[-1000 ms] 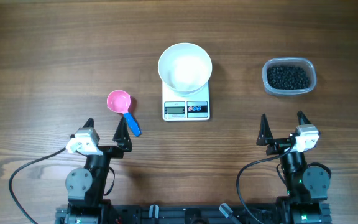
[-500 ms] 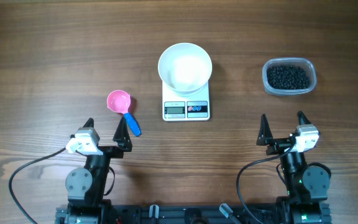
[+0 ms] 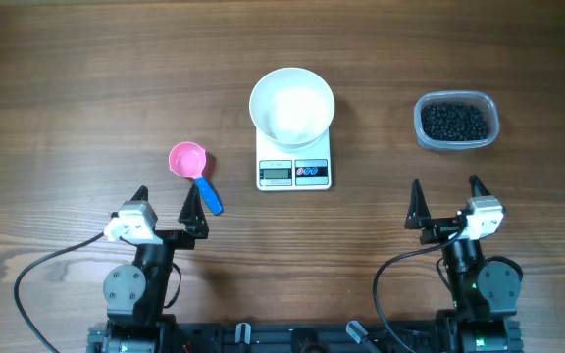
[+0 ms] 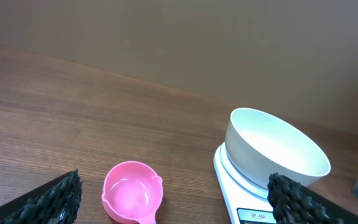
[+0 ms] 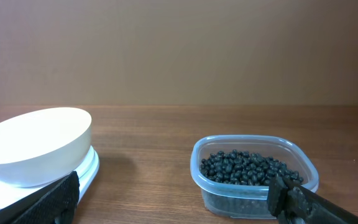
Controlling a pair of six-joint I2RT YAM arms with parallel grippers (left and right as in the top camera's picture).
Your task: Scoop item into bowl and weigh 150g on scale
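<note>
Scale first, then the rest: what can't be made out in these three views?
- Scale reading: the digits are too small in the overhead view, and the left wrist view cuts the display off at its bottom edge.
- Scoop handle: cut off by the bottom edge of the left wrist view.
- Beads at the near right corner of the tub: hidden in the right wrist view behind a finger of the right gripper.

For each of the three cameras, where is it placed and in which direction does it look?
Overhead: above the table, looking straight down; shows the left claw and right claw, both open.
Left wrist: low on the left arm, facing the pink scoop and bowl; its fingertips frame the view.
Right wrist: low, facing the beans; own fingertips show.
Both wrist views share the bowl on the scale.
</note>
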